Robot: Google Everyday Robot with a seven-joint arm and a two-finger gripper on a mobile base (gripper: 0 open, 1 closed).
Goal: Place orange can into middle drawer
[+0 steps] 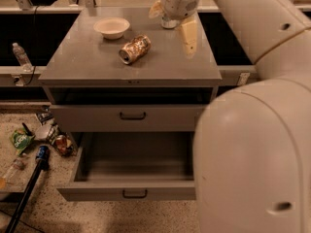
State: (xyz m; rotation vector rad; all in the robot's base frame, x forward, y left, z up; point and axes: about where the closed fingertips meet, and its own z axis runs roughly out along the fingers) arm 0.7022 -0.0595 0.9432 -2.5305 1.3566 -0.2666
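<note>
Camera view: your cream two-finger gripper hangs over grey cabinet top at the back, fingers apart, nothing held. Mottled orange-gold soda can lies sideways mid-top, nr gripper; wide grey metal middle drawer stands pulled out.

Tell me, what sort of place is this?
Probably a lab or workshop: grey metal cabinet, middle drawer open, workbenches behind, floor litter. The gripper hangs over the cabinet top, right of the orange can.
</note>
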